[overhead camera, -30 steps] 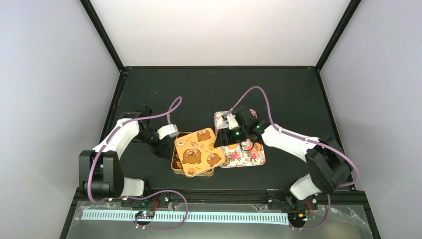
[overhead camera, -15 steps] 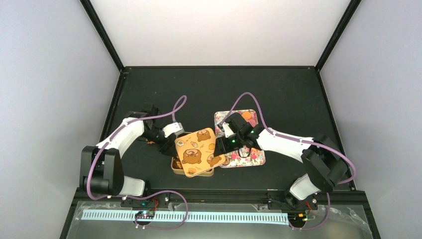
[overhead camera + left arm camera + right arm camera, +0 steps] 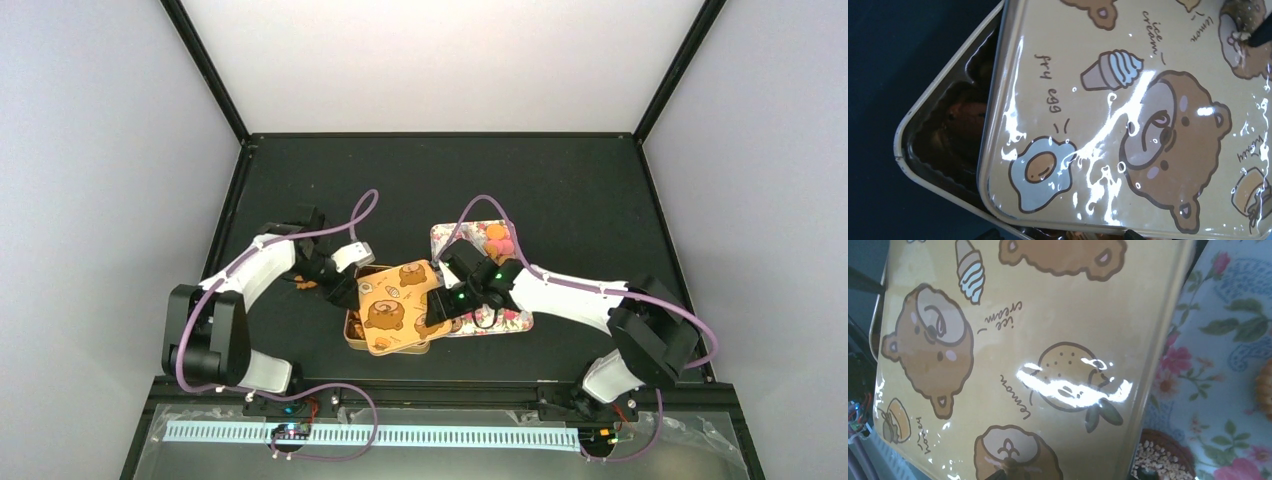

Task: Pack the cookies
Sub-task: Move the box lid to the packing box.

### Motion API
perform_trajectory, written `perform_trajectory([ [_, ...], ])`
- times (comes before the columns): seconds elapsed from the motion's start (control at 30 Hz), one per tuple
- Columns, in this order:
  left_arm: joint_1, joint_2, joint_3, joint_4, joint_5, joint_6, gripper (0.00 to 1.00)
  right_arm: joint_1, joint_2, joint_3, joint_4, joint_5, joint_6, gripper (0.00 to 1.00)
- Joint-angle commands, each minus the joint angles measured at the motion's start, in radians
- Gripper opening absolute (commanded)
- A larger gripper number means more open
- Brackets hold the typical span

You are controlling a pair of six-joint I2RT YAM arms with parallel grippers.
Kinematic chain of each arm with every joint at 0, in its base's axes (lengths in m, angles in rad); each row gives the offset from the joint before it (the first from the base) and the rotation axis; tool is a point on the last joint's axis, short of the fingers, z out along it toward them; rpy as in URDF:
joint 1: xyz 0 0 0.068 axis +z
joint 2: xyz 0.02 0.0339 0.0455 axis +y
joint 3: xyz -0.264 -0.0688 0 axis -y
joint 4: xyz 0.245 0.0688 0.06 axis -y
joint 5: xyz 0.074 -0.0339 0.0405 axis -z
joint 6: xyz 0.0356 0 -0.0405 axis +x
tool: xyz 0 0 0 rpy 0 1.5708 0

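Cookies (image 3: 497, 238) are sitting at the far corner of the floral tray (image 3: 503, 319). Orange lid (image 3: 398, 305) is lying askew over the square tin (image 3: 351, 341). Left gripper (image 3: 345, 288) is reaching the lid's left corner and right gripper (image 3: 440, 303) its right edge. How wide either is standing, and whether either is gripping: cannot tell.

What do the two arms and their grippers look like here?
Both the left arm and right arm have white shells over black joints and bases. A purple cable loops along each. The left gripper and right gripper are black; green lights glow at the right wrist.
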Motion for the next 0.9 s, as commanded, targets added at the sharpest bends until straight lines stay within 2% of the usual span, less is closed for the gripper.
perform_trajectory([
  [0.0, -0.007, 0.035, 0.026, 0.068, -0.034, -0.043, 0.64, 0.043, -0.012, 0.026, -0.014, 0.037, 0.01, 0.56],
  [0.27, -0.007, 0.034, 0.068, 0.036, -0.004, -0.061, 0.64, 0.06, 0.018, 0.058, -0.038, 0.037, -0.004, 0.57],
  [0.53, -0.005, -0.068, 0.102, -0.098, 0.016, -0.011, 0.72, 0.061, -0.015, 0.004, -0.002, 0.019, 0.005, 0.65],
  [0.87, -0.001, -0.105, 0.055, -0.076, -0.034, -0.02, 0.74, 0.061, -0.069, -0.002, -0.044, 0.036, 0.001, 0.71],
])
